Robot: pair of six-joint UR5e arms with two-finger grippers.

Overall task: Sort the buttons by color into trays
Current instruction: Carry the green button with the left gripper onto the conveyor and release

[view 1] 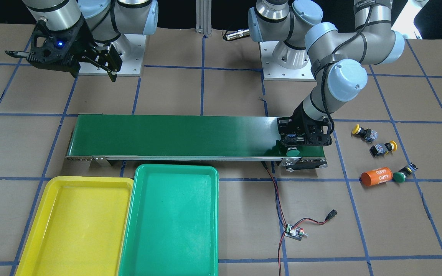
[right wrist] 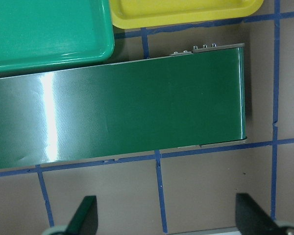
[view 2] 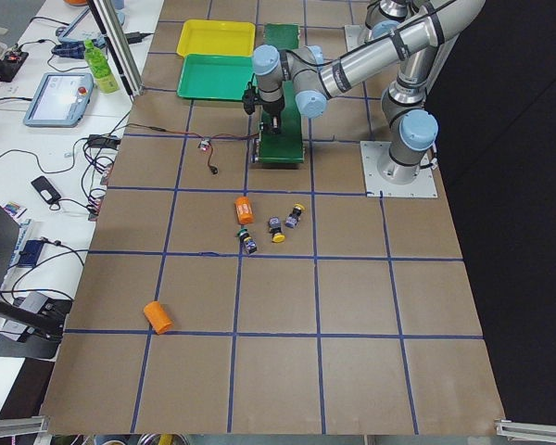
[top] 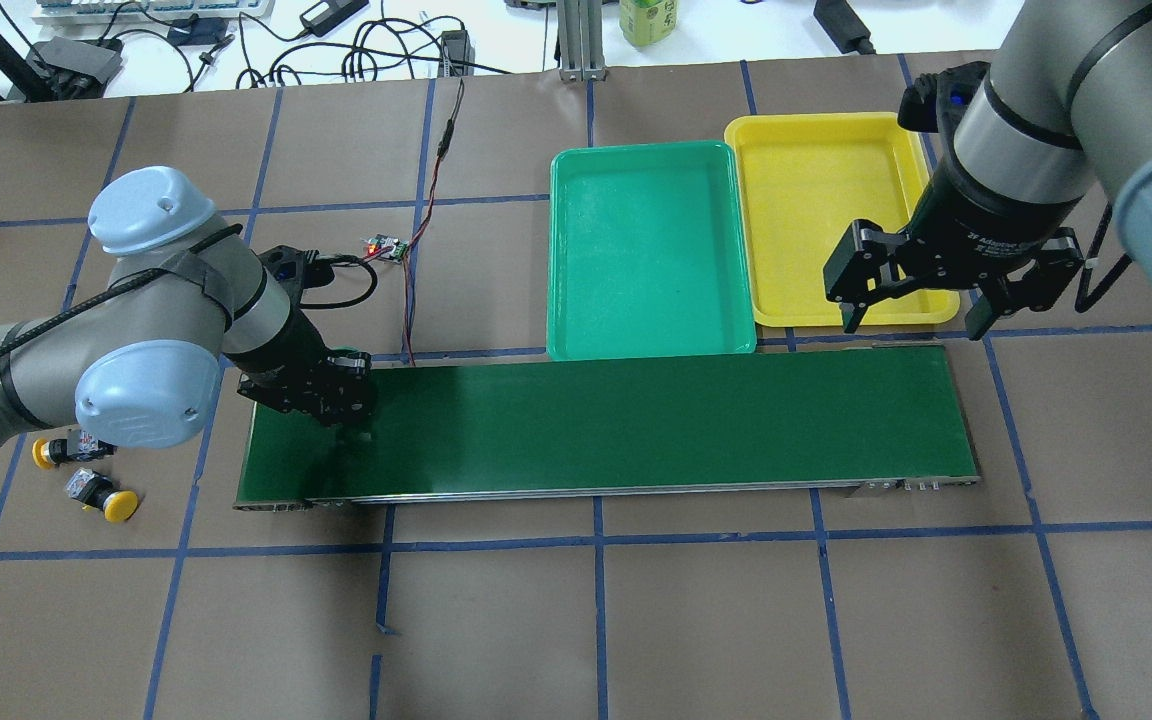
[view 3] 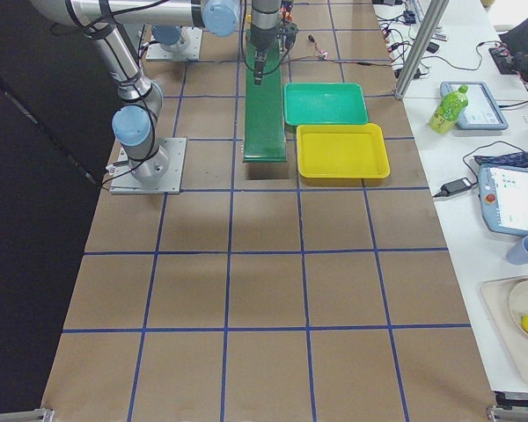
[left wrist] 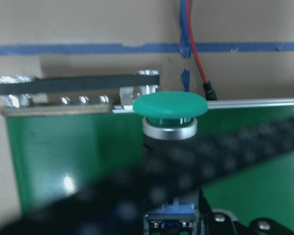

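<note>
The left end effector (view 1: 292, 147) seems to let go of a green mushroom-capped push-button (view 1: 292, 152), low over one end of the dark-green conveyor belt (view 1: 175, 134). The button's long axis lies crosswise to the fingers. The right end effector (top: 914, 322), fingers spread, hovers at the belt's far end, nearer the shallow yellow plastic tray (top: 646, 250).

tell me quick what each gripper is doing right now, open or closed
left gripper: opening, letting go of a green button, at the end of the conveyor belt.
right gripper: open, holding nothing.
</note>
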